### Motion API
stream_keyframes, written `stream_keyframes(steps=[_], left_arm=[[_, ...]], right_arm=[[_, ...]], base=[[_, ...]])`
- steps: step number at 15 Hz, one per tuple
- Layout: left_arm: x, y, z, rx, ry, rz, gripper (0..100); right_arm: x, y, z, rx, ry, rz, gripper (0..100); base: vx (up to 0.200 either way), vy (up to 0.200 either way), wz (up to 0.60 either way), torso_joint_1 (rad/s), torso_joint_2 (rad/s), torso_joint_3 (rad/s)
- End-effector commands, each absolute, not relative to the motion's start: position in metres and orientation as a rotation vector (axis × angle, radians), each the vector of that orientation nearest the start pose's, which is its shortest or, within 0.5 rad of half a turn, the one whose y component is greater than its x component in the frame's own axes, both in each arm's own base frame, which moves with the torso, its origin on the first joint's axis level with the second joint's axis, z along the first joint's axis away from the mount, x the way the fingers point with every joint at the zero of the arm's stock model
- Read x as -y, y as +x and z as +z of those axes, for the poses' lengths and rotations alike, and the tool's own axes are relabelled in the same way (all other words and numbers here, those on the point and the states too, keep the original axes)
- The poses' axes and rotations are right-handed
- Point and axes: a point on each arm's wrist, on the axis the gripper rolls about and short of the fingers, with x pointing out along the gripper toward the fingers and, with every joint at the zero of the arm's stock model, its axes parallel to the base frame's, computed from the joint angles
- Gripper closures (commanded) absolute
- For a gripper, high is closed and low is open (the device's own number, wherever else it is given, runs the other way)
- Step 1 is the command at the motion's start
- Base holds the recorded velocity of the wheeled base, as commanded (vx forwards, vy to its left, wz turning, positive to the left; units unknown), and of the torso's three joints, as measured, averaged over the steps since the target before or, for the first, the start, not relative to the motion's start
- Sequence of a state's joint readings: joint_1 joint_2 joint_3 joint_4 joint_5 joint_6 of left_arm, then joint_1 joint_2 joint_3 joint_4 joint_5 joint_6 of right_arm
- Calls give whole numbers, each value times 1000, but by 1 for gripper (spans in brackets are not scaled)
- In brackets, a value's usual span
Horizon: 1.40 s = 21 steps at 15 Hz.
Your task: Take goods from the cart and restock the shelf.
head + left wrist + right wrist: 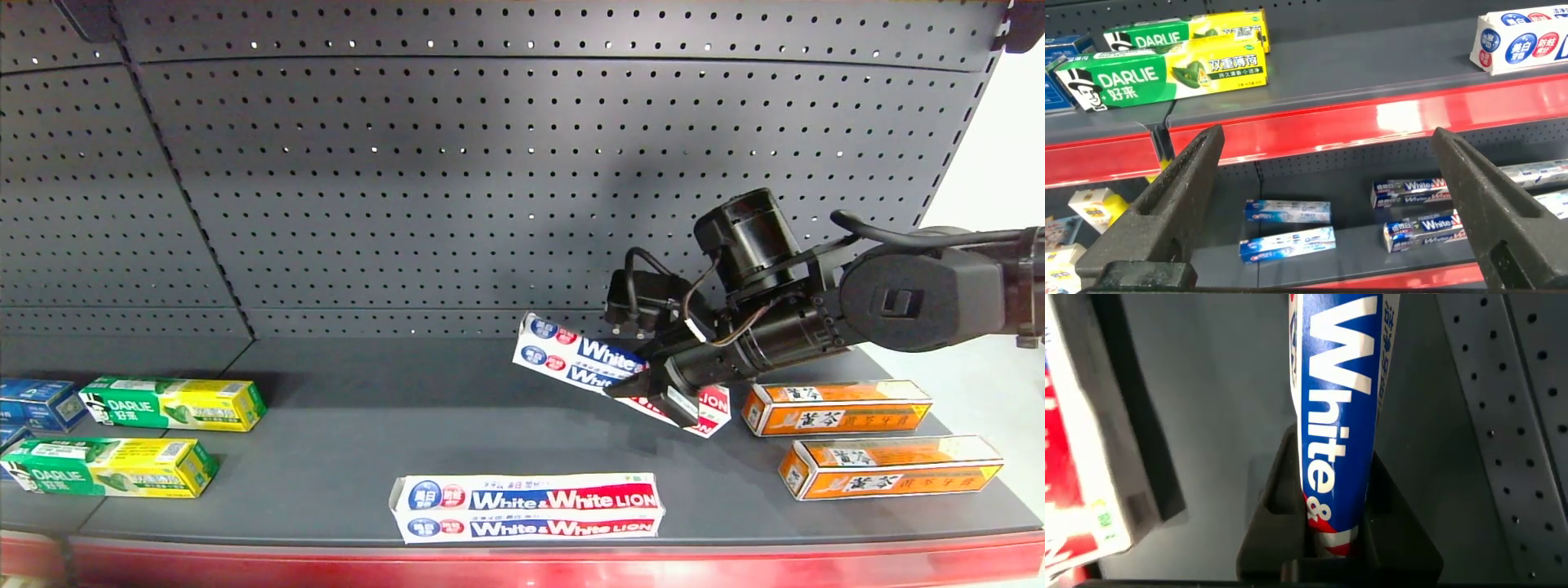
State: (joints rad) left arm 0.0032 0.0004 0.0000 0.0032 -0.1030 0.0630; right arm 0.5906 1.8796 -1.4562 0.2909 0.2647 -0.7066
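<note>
My right gripper [660, 396] is shut on a white-and-blue toothpaste box [584, 359], held tilted just above the grey shelf board [367, 408], right of centre and near the pegboard back. In the right wrist view the same toothpaste box [1339, 416] runs lengthwise out of the jaws. A matching white-and-blue box [526, 506] lies flat at the shelf's front edge. My left gripper [1328, 143] hangs open and holds nothing, in front of and below the red shelf lip [1372, 114].
Two orange boxes [837, 407] [890, 465] lie right of the held box. Green-and-yellow boxes [175, 403] [110, 465] and blue ones [37, 403] sit at the left. Bare board lies between the groups. A lower shelf holds more boxes [1286, 229].
</note>
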Motion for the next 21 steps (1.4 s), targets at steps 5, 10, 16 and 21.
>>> stream_keyframes(steps=[5, 10, 16, 21], left_arm=[[2, -23, 75, 0, 63, -100, 0], [2, -23, 75, 0, 63, -100, 0], [2, -23, 75, 0, 63, -100, 0], [2, -23, 75, 0, 63, -100, 0]], right_arm=[[-208, 299, 206, -427, -773, 1060, 100], [-209, 301, 198, -440, -794, 1074, 100], [-211, 303, 186, -462, -823, 1095, 100], [-212, 303, 180, -479, -821, 1108, 100]], base=[[0, 0, 0, 0, 0, 0], [0, 0, 0, 0, 0, 0], [0, 0, 0, 0, 0, 0], [0, 0, 0, 0, 0, 0]])
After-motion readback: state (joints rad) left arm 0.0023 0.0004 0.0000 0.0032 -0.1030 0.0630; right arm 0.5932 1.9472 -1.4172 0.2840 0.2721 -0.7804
